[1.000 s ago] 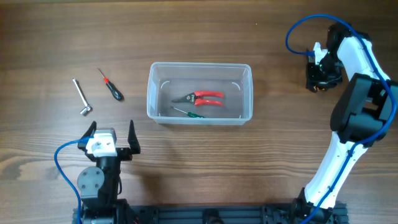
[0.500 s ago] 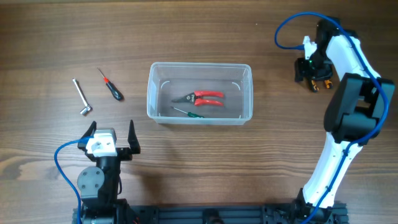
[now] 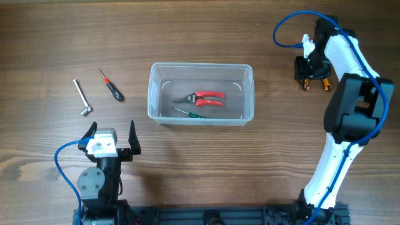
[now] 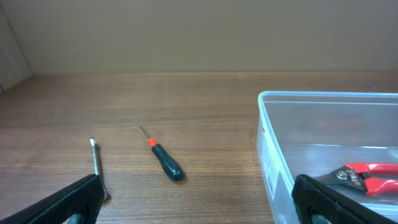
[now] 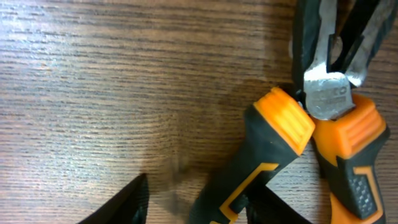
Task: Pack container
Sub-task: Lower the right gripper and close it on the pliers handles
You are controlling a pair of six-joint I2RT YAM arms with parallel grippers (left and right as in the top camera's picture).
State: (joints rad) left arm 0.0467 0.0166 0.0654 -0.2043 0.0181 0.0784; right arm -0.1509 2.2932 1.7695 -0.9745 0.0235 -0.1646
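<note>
Two tools (image 3: 206, 97) in container (image 3: 200, 65); step: grasping pliers (image 5: 339, 143), upper right. Right end effector (image 5: 196, 202) half-open astride one handle (image 5: 249, 174); left end effector (image 3: 112, 130) wide. Next: close, lift, carry.

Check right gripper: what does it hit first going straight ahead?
Right gripper meets the orange-handled pliers first: one handle lies between its open jaws. Table right beneath; depth unclear.

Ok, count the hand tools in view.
5: red pliers and green screwdriver inside the container; wrench and black screwdriver left of it; orange pliers by the right hand. None looks hidden.
</note>
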